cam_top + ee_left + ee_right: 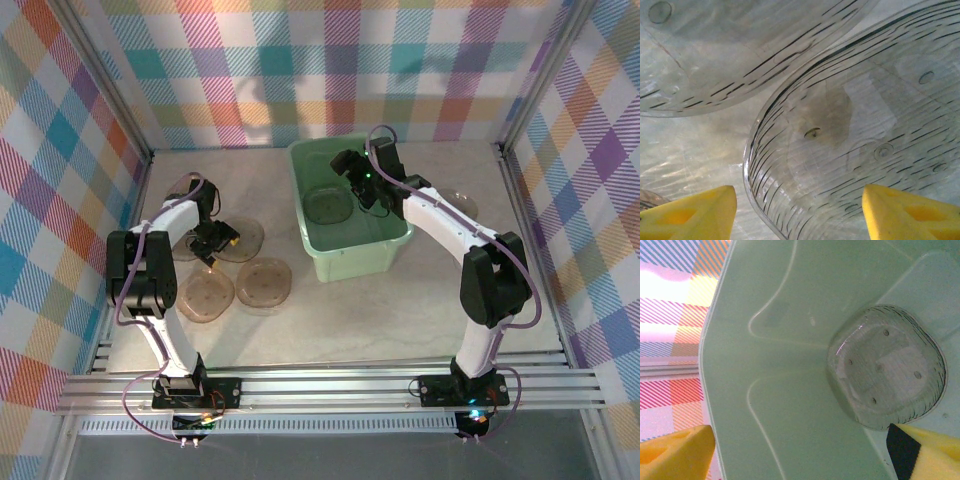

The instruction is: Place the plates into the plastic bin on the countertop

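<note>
Top view
- Bin: the green bin [350, 262] is sitting on the countertop [400, 320], toward the back wall.
- Plate inside: one brown plate [327, 205] is lying flat on the floor of the bin, at its left end.
- Loose plates: several plates [265, 283] are lying on the countertop left of the bin, some overlapping; a single plate [462, 200] is lying just right of the bin.
- Right gripper: the right gripper [362, 185] is hanging over the middle of the bin, beside the plate inside.
- Left gripper: the left gripper [214, 243] is hovering low over the loose plates left of the bin.

Left wrist view
- Jaws: the yellow fingers [695, 215] are standing well apart, gripping nothing.
- Below: the curved rim of a ribbed plate [855, 125] is running between them; a second plate [740, 55] is lying just beyond it.

Right wrist view
- Jaws: the yellow fingers [675, 455] are standing wide apart, with nothing between them.
- Bin: its pale green inside [790, 300] is facing the camera, and the plate [887, 365] is resting on its floor.
- Outside the bin: the plaid wall [670, 315] is showing past the rim.
</note>
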Controlling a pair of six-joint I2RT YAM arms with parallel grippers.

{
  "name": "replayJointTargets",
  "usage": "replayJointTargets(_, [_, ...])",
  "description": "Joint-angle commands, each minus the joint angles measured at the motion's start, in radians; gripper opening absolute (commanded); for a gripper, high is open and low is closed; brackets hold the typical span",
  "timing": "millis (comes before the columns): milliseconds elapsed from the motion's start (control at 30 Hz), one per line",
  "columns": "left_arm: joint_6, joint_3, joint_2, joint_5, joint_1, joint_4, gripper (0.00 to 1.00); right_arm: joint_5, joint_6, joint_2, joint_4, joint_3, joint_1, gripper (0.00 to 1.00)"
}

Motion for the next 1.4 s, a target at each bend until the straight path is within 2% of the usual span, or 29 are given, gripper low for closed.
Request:
replayJointTargets(0, [-0.013, 0.000, 0.024, 0.012, -0.006, 0.009, 0.66, -0.008, 0.004, -0.032, 0.007, -0.010, -0.010, 0.89])
replayJointTargets(333, [-0.021, 0.014, 0.058, 0.003, -0.017, 0.043, 0.61, -0.011, 0.004, -0.031, -0.001, -0.004, -0.013, 0.90])
replayJointTargets(633, [-0.018, 0.016, 0.074, -0.004, -0.024, 0.051, 0.44, -0.008, 0.001, -0.037, -0.010, -0.005, -0.016, 0.90])
replayJointTargets(833, [-0.013, 0.021, 0.085, -0.003, -0.024, 0.056, 0.28, -0.011, 0.006, -0.037, -0.014, -0.006, -0.017, 0.90])
replayJointTargets(1133, [-0.002, 0.023, 0.054, -0.011, -0.024, 0.064, 0.16, -0.008, 0.013, -0.042, -0.023, -0.012, -0.016, 0.90])
replayJointTargets(1233, [0.012, 0.033, 0.049, 0.002, -0.026, 0.068, 0.07, -0.008, 0.012, -0.043, -0.023, -0.010, -0.016, 0.90])
replayJointTargets(1367, [0.029, 0.062, 0.024, 0.009, -0.030, 0.059, 0.05, 0.026, -0.004, -0.060, -0.018, -0.012, -0.015, 0.90])
